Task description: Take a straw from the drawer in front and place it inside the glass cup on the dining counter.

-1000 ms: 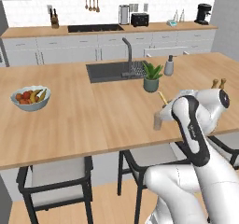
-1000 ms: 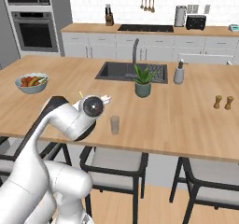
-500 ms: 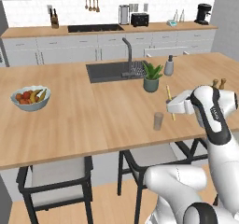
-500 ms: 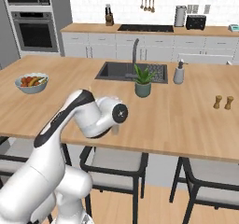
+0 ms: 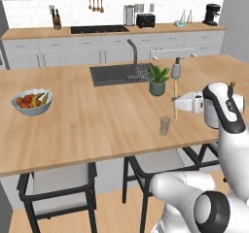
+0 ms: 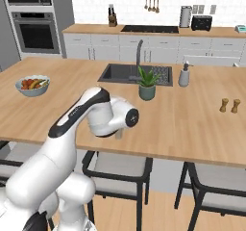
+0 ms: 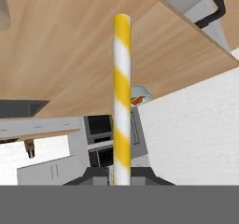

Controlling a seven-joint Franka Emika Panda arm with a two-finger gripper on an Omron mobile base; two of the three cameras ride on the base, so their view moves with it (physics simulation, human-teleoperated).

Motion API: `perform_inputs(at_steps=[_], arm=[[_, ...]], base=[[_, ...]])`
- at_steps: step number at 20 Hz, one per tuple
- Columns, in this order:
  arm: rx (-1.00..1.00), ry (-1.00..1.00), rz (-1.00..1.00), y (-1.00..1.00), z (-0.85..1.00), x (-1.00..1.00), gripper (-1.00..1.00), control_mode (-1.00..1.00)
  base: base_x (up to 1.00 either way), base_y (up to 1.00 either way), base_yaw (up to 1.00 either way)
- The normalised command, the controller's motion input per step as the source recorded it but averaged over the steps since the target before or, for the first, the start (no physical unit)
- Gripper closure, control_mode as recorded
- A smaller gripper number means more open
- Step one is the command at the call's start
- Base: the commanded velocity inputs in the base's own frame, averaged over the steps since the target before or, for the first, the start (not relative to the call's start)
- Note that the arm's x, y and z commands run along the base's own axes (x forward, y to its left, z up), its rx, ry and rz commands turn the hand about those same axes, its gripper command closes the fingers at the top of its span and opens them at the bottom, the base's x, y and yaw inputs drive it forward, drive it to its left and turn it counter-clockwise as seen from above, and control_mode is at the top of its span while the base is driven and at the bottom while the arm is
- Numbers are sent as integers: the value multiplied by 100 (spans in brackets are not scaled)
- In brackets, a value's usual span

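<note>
My gripper (image 5: 176,101) is shut on the straw (image 5: 175,100), which stands upright above the dining counter (image 5: 97,125). The straw hangs a little right of and behind the glass cup (image 5: 165,125), its lower end near the height of the rim and outside the cup. Along the hand view the straw (image 7: 122,97) runs up yellow-and-white striped from between the fingertips (image 7: 98,176); there the gripper (image 7: 121,178) sits at the bottom. From the right base view my arm hides the straw and most of the cup. The drawer is out of view.
A potted plant (image 5: 157,80), a grey pump bottle (image 5: 176,68) and the dark sink (image 5: 116,74) lie behind the cup. A fruit bowl (image 5: 32,102) sits far left. Two small shakers (image 6: 229,105) stand at the right. Stools (image 5: 58,183) are tucked under the near edge.
The arm has swung its elbow round to the right of the left base view. The straw has turned from tilted to upright and stayed close above the cup.
</note>
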Motion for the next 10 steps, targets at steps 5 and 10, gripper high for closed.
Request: perform_inputs(at_steps=[5,10], arm=[[16,-2,8,-29,-2,44,100,-100],[14,0,6,-45,0,48,100,-100]], base=[[0,0,0],[0,0,0]])
